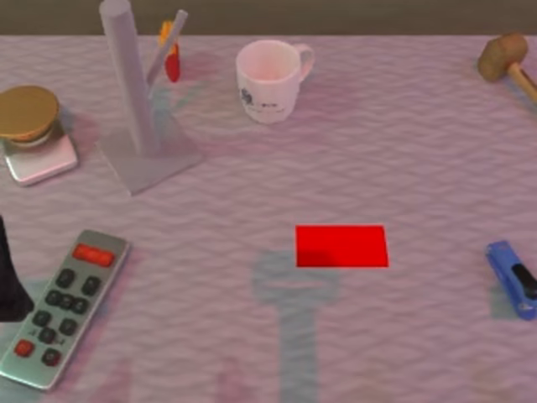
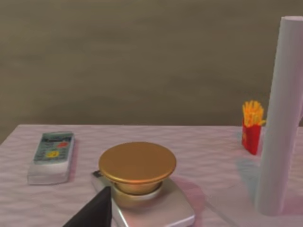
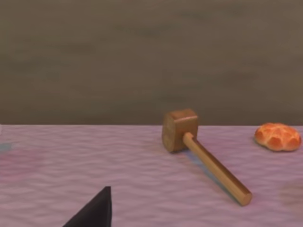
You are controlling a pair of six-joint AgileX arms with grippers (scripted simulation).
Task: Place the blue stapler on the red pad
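Note:
The blue stapler (image 1: 512, 279) lies flat near the table's right edge, its black patch towards the front. Left of it, near the middle of the table, the red pad (image 1: 341, 246) lies with nothing on it. They are well apart. My left gripper (image 1: 8, 277) shows as a dark shape at the left edge of the top view, beside the remote and far from both things. My right gripper (image 3: 97, 213) is outside the top view; only a black tip of it shows in the right wrist view, over bare cloth. Neither wrist view shows the stapler or the pad.
A grey remote (image 1: 63, 306) lies front left. At the back stand a gold bell on a silver scale (image 1: 32, 126), a grey post on a base (image 1: 134, 92), a fries box (image 1: 170, 52) and a white mug (image 1: 270, 80). A wooden mallet (image 1: 508, 60) and a bun (image 3: 278, 136) lie back right.

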